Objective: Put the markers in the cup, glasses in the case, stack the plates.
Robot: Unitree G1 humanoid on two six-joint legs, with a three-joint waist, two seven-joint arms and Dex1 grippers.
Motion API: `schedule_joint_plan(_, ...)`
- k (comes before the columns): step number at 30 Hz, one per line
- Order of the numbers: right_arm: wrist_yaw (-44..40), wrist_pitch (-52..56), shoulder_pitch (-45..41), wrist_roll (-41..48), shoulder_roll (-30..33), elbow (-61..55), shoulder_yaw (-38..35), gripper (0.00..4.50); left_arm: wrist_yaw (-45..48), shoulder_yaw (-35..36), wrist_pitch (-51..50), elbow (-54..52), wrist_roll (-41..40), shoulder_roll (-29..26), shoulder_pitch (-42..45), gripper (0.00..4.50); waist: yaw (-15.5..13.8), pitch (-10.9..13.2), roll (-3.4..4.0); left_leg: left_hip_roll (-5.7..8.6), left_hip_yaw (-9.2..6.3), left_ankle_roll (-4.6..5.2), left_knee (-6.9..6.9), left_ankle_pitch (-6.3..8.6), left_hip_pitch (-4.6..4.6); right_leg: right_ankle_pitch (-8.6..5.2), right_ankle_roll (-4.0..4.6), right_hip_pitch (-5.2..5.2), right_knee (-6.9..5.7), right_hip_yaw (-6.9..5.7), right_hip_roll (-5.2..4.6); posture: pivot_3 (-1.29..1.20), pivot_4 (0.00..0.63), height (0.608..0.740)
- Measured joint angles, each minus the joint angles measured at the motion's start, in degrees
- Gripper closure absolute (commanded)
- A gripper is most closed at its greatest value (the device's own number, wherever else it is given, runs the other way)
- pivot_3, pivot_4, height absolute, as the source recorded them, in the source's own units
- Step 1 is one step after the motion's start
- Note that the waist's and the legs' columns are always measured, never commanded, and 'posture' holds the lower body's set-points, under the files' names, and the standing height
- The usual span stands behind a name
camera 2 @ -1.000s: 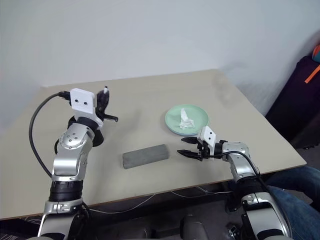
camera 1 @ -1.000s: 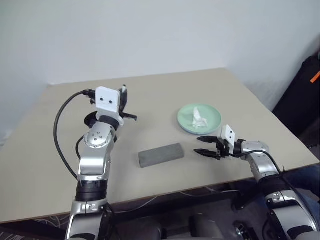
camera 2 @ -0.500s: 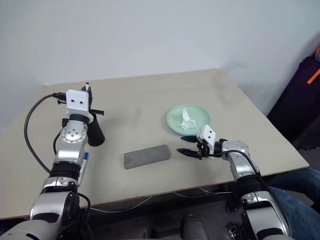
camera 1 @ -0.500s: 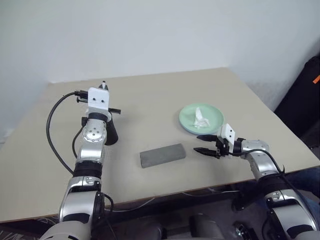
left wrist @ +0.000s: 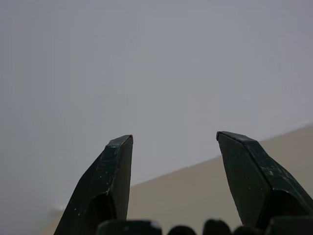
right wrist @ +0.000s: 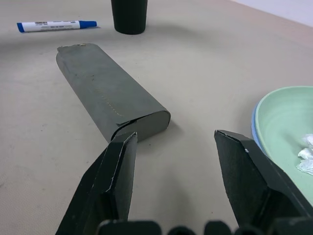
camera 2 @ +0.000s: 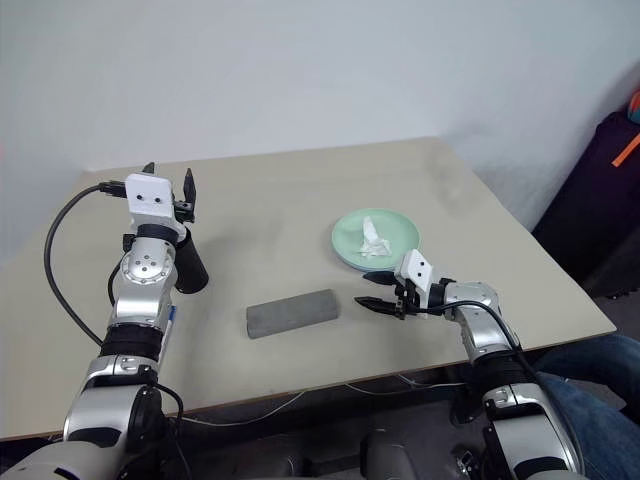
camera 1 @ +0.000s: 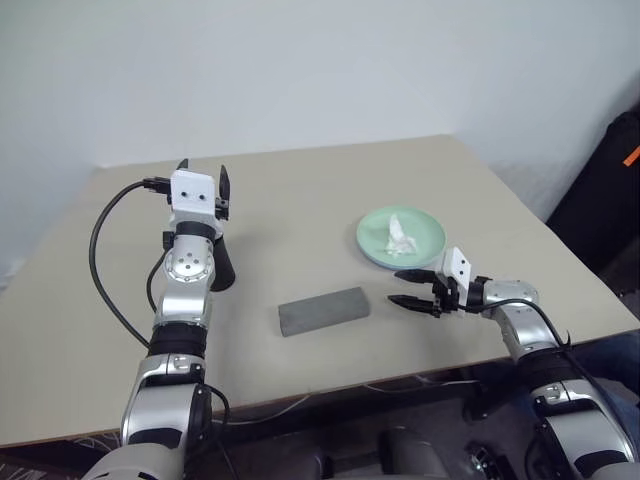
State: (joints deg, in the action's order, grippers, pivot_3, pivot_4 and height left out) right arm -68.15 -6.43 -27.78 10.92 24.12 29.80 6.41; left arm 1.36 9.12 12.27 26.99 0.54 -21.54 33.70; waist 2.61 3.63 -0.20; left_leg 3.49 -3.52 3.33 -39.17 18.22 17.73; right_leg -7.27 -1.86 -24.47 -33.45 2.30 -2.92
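Left eye view, beige table (camera 1: 300,190), plain white wall (camera 1: 300,70), dark bag (camera 1: 610,190)

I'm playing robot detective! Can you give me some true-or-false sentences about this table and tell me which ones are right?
1. The case is shut. True.
2. The green plate lies on the blue plate. True.
3. The plate on top is empty. False: a crumpled tissue lies on it.
4. The right gripper holds the case. False: it is open, near the case without touching it.
5. A marker lies on the table near the cup. True.
6. The left gripper is shut. False: it is open.
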Motion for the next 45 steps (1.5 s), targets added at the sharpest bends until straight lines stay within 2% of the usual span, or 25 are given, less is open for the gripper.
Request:
schedule_joint_plan(6, -2.06, 3.89, 0.17, 3.63, -0.16, -3.61, -0.76, 1.75, 6.77, 3.60, -15.67, -19.44, -10.62, -1.07, -9.28, 1.64, 0.06, 0.01, -0.01, -0.06, -0.01, -0.03, 0.00, 0.02, 0.02, 0.00, 0.00, -0.05, -0.03, -0.02, 0.03, 0.00, 0.000, 0.740)
schedule_joint_plan(12, -3.31, 6.27, -0.31, 5.53, -0.34, -4.71, -1.17, 1.75, 13.09, 11.78, -28.10, -34.24, -22.23, -6.88, -16.16, 1.64, 0.07, 0.02, 0.00, -0.07, -0.01, -0.03, 0.00, 0.01, -0.08, -0.03, 0.00, 0.03, -0.07, -0.05, 0.06, 0.00, 0.000, 0.740)
schedule_joint_plan(16, -4.78, 6.89, -0.98, 6.09, -0.69, -4.86, -1.00, 1.75, 20.30, 17.09, -35.64, -42.91, -32.55, -10.92, -25.67, 1.64, 0.19, 0.04, 0.00, -0.10, 0.02, -0.04, 0.04, 0.02, -0.07, -0.05, 0.02, -0.03, -0.05, -0.03, 0.07, 0.00, 0.000, 0.740)
schedule_joint_plan(19, -7.01, 9.19, -1.22, 7.34, -0.57, -6.26, -0.78, 1.75, 23.18, 20.43, -40.13, -47.00, -37.10, -13.33, -32.08, 1.64, 0.14, 0.06, 0.01, -0.10, 0.01, -0.05, 0.05, 0.03, -0.06, -0.07, 0.04, -0.04, -0.06, -0.04, 0.07, 0.00, 0.000, 0.740)
schedule_joint_plan(24, -9.36, 11.79, -1.47, 8.23, -0.31, -9.36, -0.33, 1.75, 24.42, 22.62, -44.26, -47.50, -35.76, -16.06, -41.61, 1.64, 0.05, 0.07, 0.01, -0.12, 0.01, -0.28, 0.06, 0.15, -0.11, -0.09, 0.05, 0.02, -0.08, -0.07, 0.08, 0.00, 0.000, 0.740)
schedule_joint_plan(28, -9.67, 13.35, -1.47, 8.31, -0.29, -11.60, 0.01, 1.75, 23.03, 20.57, -46.62, -44.68, -31.58, -16.87, -44.18, 1.64, 0.04, 0.09, 0.04, -0.12, 0.02, -0.29, 0.06, 0.16, -0.11, -0.09, 0.05, 0.01, -0.10, -0.08, 0.08, 0.00, 0.000, 0.740)
schedule_joint_plan(34, -9.84, 13.91, -1.49, 8.31, -0.27, -13.06, 0.28, 1.75, 20.87, 16.46, -52.12, -42.46, -29.76, -16.46, -41.90, 1.64, -0.10, 0.10, 0.00, -0.10, 0.01, -0.34, 0.10, 0.19, -0.10, -0.10, 0.04, -0.03, -0.07, -0.10, 0.06, 0.00, 0.000, 0.740)
schedule_joint_plan(39, -9.13, 13.51, -1.00, 8.21, -0.19, -13.25, 0.53, 1.75, 17.07, 10.67, -60.45, -41.12, -29.37, -13.15, -37.73, 1.64, -0.03, 0.08, -0.07, -0.12, 0.00, -0.35, 0.12, 0.19, -0.09, -0.09, 0.03, -0.06, -0.07, -0.10, 0.08, 0.00, 0.000, 0.740)
schedule_joint_plan(45, -8.17, 12.78, 0.04, 8.10, 0.21, -13.26, 0.55, 1.75, 14.11, 8.11, -65.67, -40.44, -27.58, -12.81, -36.53, 1.64, 0.07, 0.09, -0.06, -0.16, 0.01, -0.40, 0.27, 0.21, -0.12, -0.13, 0.09, -0.14, -0.08, -0.10, 0.10, 0.00, 0.000, 0.740)
